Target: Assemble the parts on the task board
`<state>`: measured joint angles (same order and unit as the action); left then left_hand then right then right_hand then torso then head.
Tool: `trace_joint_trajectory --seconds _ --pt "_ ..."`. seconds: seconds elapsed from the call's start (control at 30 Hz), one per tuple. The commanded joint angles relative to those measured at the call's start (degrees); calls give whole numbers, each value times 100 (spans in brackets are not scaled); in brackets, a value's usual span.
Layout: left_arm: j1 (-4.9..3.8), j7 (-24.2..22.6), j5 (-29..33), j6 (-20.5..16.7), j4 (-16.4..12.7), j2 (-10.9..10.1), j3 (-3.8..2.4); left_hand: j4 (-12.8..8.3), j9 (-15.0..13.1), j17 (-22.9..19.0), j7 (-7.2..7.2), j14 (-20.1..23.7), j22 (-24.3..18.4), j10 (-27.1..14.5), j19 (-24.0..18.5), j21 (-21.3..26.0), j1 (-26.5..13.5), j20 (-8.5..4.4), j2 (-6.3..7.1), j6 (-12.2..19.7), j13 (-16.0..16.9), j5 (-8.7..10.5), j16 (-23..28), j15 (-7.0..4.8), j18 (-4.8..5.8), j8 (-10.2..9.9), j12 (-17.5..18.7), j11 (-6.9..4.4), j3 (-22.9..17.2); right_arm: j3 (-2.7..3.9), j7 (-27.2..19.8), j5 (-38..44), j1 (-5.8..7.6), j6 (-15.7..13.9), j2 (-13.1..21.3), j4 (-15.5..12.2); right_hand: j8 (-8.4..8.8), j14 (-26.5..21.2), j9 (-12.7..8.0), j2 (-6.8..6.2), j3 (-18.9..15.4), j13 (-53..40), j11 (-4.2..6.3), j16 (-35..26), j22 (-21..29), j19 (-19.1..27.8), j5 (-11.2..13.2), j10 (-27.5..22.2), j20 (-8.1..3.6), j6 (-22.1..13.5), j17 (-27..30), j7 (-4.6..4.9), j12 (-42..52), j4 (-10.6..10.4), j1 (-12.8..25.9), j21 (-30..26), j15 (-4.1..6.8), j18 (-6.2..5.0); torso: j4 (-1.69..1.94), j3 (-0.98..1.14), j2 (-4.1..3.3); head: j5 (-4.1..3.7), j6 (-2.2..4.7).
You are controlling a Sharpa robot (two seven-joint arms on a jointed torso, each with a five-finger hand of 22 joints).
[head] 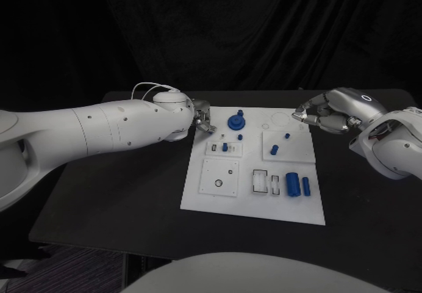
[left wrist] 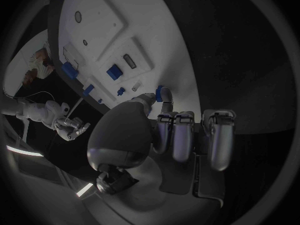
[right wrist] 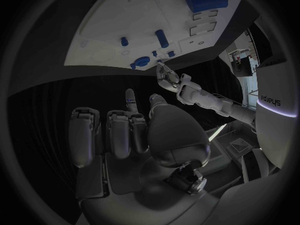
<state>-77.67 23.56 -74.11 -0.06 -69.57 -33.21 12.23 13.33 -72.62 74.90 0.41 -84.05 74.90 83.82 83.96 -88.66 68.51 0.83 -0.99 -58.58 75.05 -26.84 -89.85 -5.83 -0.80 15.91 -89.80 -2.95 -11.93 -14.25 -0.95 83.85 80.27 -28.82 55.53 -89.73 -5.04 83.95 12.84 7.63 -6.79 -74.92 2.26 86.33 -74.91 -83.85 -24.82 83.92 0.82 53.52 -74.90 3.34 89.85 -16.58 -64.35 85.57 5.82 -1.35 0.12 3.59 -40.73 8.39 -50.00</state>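
The white task board (head: 250, 206) lies in the middle of the table. A round blue knob (head: 236, 121) stands near its far edge, small blue pegs (head: 274, 148) stand in its middle, and two larger blue cylinders (head: 299, 184) lie near its right side. My left hand (head: 201, 119) hovers at the board's far left edge beside the knob, fingers curled. In the left wrist view its thumb and one fingertip (left wrist: 165, 104) reach close to a small blue peg; I cannot tell whether they touch. My right hand (head: 318, 115) sits curled at the board's far right corner, holding nothing.
The board (right wrist: 125, 20) carries raised white blocks with slots and holes, such as the one at the near left (head: 220, 177). Bare black table (head: 114, 201) stretches on both sides of the board and in front of it.
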Motion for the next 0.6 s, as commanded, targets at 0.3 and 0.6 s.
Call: trace_joint_trajectory --seconds 0.3,0.6 --pt "12 301 347 -426 -505 -277 -3 -51 -1 1510 -11 -595 1449 618 521 8 -27 -40 155 -77 1495 -65 -15 -31 40 -22 -20 -50 -221 5 105 30 -11 -7 16 7 42 443 -9 8 -37 -1508 -34 -39 -1345 -391 -36 608 30 44 -653 3 15 15 -90 -30 -46 11 0 0 1 6 0" --pt "10 445 542 -571 -1224 -714 -3 -56 -1 1510 -4 -595 1442 618 511 25 -73 -43 222 -93 1495 -15 -15 -31 35 -33 -20 -46 -299 5 121 30 -31 10 45 32 45 442 -10 9 -32 -1508 -34 -40 -1345 -391 -50 608 30 45 -651 3 15 21 -113 -30 -46 11 -3 4 7 -3 0"
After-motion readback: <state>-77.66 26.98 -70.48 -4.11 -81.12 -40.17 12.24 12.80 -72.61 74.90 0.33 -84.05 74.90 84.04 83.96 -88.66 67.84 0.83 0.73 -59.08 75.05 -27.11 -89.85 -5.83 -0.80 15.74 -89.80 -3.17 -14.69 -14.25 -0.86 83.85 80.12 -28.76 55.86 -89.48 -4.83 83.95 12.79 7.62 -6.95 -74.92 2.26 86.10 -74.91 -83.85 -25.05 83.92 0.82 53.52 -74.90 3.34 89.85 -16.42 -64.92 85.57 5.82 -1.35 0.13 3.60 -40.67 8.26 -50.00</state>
